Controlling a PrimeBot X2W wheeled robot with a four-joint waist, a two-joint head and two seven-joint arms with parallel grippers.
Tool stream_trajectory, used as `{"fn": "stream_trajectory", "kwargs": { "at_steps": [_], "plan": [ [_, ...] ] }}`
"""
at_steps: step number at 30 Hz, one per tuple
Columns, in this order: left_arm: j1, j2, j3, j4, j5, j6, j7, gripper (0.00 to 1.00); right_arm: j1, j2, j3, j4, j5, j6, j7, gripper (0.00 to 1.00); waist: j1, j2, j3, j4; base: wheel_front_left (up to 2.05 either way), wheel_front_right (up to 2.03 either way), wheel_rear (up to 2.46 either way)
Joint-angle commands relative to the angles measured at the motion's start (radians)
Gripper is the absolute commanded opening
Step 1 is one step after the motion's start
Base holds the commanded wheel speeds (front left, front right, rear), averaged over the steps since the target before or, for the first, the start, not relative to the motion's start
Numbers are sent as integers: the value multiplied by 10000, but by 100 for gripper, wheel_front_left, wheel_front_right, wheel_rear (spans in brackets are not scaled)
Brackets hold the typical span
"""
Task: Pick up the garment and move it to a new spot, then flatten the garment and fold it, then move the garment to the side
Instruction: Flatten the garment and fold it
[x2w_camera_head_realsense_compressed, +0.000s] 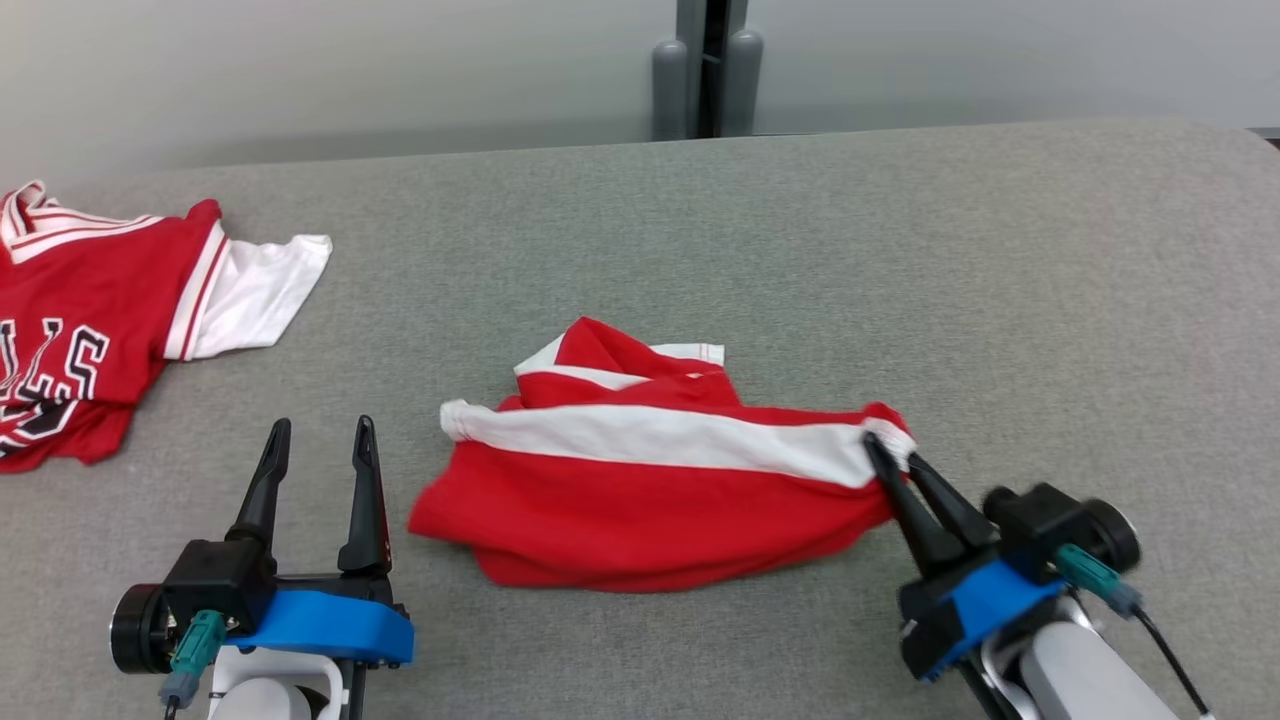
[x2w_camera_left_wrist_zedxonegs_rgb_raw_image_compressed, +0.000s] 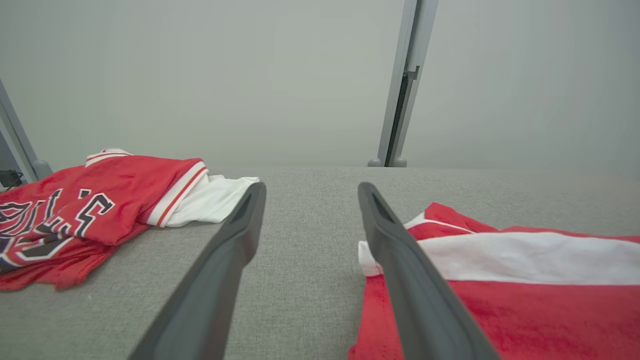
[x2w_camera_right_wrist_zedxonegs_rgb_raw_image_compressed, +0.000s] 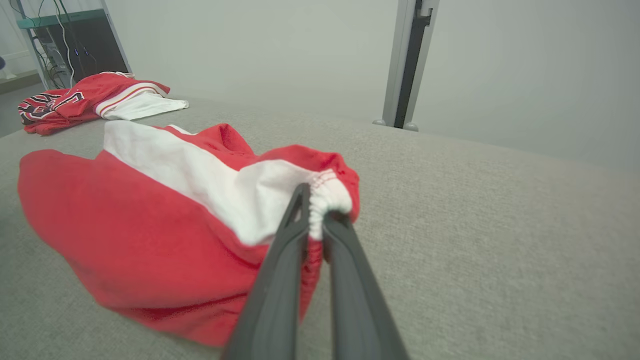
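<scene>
Here, garment (x2w_camera_head_realsense_compressed: 640, 500) (crumpled), pinched, right gripper (x2w_camera_head_realsense_compressed: 892, 451) jaws

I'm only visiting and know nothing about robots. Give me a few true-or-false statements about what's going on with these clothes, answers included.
1. The right gripper is shut on the red-and-white garment. True.
2. The left gripper grips that garment too. False: it stands open, holding nothing.
3. The garment lies flat and neatly folded. False: it is bunched and creased.
4. A lettered red jersey lies on the table to the robot's left. True.
</scene>
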Motion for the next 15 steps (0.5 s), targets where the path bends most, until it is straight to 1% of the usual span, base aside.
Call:
{"fn": "stream_trajectory", "kwargs": {
  "at_steps": [1, 8, 9, 10, 11, 15],
  "plan": [
    [92, 36, 24, 0, 36, -42, -30, 100, 212, -15, -115, -63, -8, -5, -53, 0, 0, 0, -40, -112, 0, 0, 0],
    [218, 36, 38, 64, 122, -103, -30, 100, 1330, 278, -1791, 160, -191, -5, -53, 0, 0, 0, -167, -470, 0, 0, 0],
    [223, 36, 41, 73, 134, -121, -30, 100, 1367, 373, -1991, 179, -205, -5, -53, 24, 0, 0, -182, -503, 0, 0, 0],
    [220, 36, 46, 84, 129, -131, -30, 100, 1420, 458, -2154, 210, -256, -3, -53, 57, 0, 0, -198, -531, 0, 0, 0],
    [226, 36, 49, 88, 128, -132, -30, 100, 1458, 555, -2292, 218, -309, -5, -53, 100, 0, 0, -226, -558, 0, 0, 0],
    [246, 36, 74, 90, 179, -147, -30, 100, 1429, 785, -2875, -19, -527, -5, -53, 100, 0, 0, -300, -626, 0, 0, 0]
  ]
}}
